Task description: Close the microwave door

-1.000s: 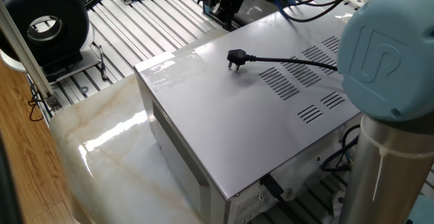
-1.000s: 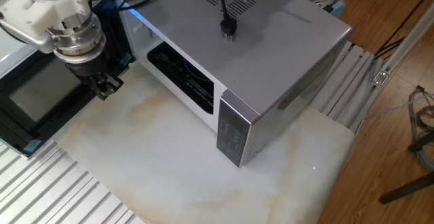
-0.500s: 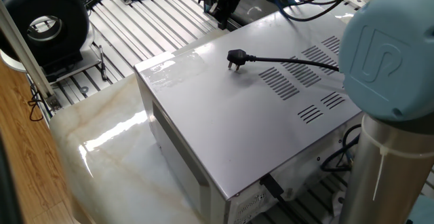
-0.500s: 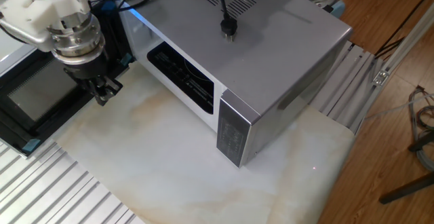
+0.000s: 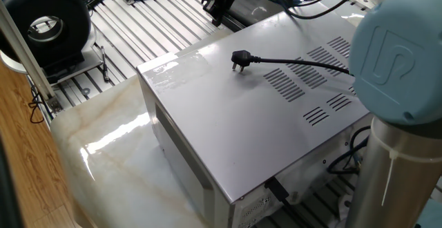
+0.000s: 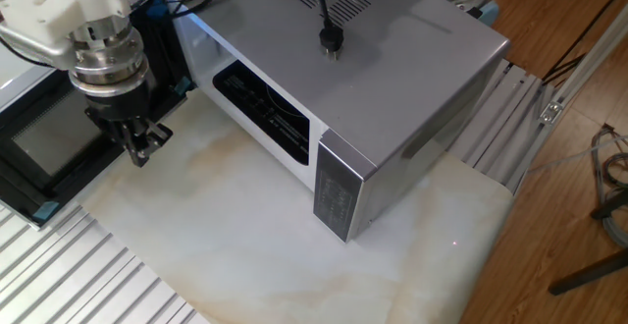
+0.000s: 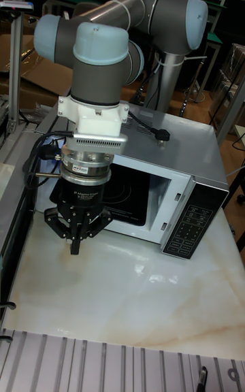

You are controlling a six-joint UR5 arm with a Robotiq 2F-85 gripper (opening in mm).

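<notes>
The microwave (image 6: 392,79) sits on a pale marble-look slab (image 6: 245,236), its silver-grey top slotted with vents, and the black plug (image 6: 329,41) of its cord (image 5: 297,62) lies loose on that top. In the other fixed view the cavity gapes open, facing about seven o'clock, with the control panel (image 6: 337,194) at its right end. The microwave door (image 6: 49,142) is swung fully out, its dark glass window lying at roughly nine o'clock from the cavity, over the ribbed metal table (image 6: 59,275) at the slab's edge.

The arm hangs down in front of the opening. The gripper (image 6: 139,150) points straight down over the slab, just beside the door's near edge, at about eight o'clock from the cavity. In the tall fixed view the gripper (image 7: 75,246) shows its fingers drawn together into a narrow tip, with nothing between them. The tip hovers well above the marble.

From one fixed view only the lower part of the gripper (image 5: 219,0) peeks over the far edge of the microwave, at twelve o'clock from the plug. A round black device (image 5: 47,24) stands well apart, at ten o'clock. The arm's grey-blue joint cap (image 5: 400,55) fills the right side there.
</notes>
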